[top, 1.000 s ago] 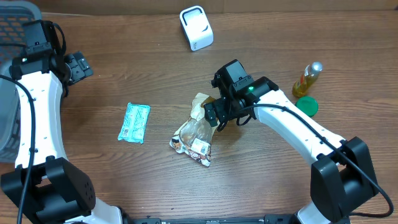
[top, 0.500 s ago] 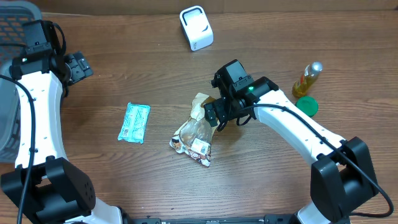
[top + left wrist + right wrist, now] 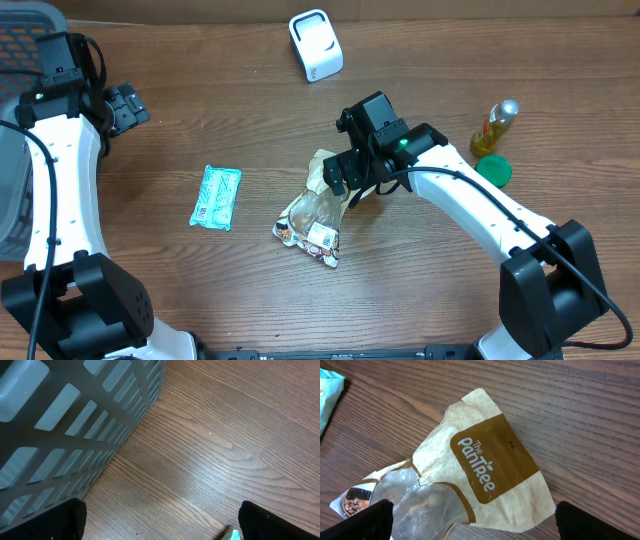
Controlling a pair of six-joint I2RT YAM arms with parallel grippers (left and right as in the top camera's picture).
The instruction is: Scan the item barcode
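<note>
Far left: grey slatted plastic basket (image 3: 18,45), left gripper (image 3: 128,105) just beside it, jaws wide apart and empty; left of centre: teal foil packet (image 3: 217,197) flat on wooden table (image 3: 420,300); centre: tan-and-clear snack pouch (image 3: 312,215) lying flat, judged the item to scan; well apart at the far edge: white boxy scanner (image 3: 316,45); over the pouch's upper end: right gripper (image 3: 346,183), jaws wide apart, nothing clamped; judged early: pouch not yet grasped, lifted or presented to scanner.

Left arm (image 3: 62,170) and right arm (image 3: 470,200) show jaws spread wide
</note>
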